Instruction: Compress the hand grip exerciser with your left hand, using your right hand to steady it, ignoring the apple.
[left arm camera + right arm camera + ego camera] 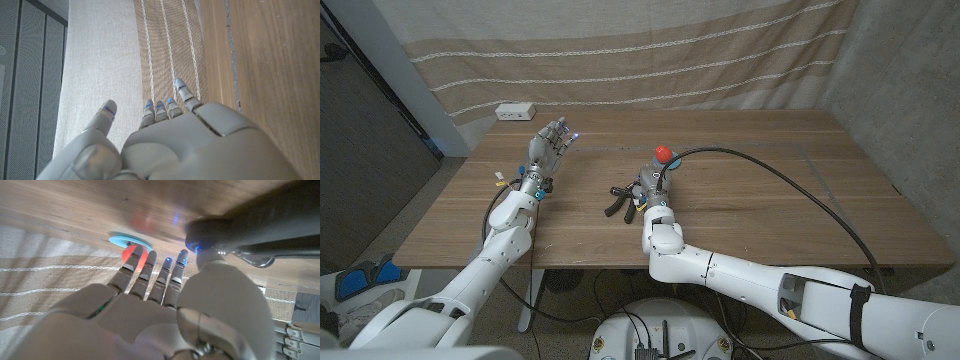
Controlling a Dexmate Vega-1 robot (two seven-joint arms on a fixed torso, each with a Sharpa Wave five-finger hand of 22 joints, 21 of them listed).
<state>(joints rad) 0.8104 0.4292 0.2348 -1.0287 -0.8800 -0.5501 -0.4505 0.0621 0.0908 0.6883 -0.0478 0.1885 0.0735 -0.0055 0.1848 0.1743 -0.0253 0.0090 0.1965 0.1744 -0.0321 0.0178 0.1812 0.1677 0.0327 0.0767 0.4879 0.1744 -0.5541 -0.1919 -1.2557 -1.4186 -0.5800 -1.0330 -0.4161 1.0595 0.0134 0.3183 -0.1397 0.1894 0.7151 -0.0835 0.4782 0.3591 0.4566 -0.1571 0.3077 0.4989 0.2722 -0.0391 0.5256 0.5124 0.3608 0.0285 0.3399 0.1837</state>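
The hand grip exerciser (pixel 618 200) lies near the middle of the wooden table (pixel 770 150), its black handles pointing toward my left. My right hand (pixel 654 183) stands just beside it, fingers straight and close together. In the right wrist view the thumb of my right hand (pixel 150 310) touches the dark handle of the exerciser (pixel 250 220), and nothing lies between the fingers. Just beyond the fingertips sits the red apple (pixel 663 152), which rests on a pale blue disc (pixel 125 239). My left hand (pixel 548 148) is raised over the table's left part, fingers spread and empty, well apart from the exerciser.
A white box (pixel 516 111) sits at the table's far left edge before a striped curtain (pixel 170 45). A thick black cable (pixel 800 190) arcs over the table's right half from near the apple.
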